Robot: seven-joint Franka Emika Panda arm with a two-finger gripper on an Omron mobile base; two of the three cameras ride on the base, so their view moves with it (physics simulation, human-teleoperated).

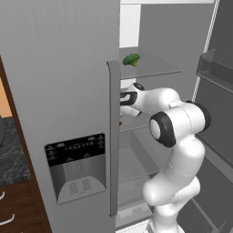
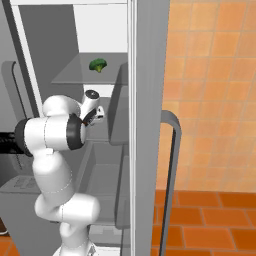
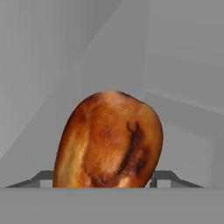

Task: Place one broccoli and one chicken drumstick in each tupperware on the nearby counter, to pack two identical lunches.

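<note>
An orange-brown chicken drumstick (image 3: 109,140) with dark seared streaks stands close up in the hand view, on a grey fridge shelf. My gripper (image 3: 105,177) has a fingertip pressed against each side of it. In the base views my hand (image 1: 129,98) reaches into the open fridge, below the upper shelf (image 1: 154,68). On that shelf lies a small bright-green broccoli (image 1: 131,59) (image 2: 98,64), above my hand and apart from it. The tupperware is out of view.
The closed fridge door with its dark dispenser panel (image 1: 77,166) stands just left of my arm, its edge hiding my fingers. An open door with bins (image 1: 214,68) is on the right. The dark marbled counter (image 1: 11,159) over brown drawers (image 1: 18,205) lies far left.
</note>
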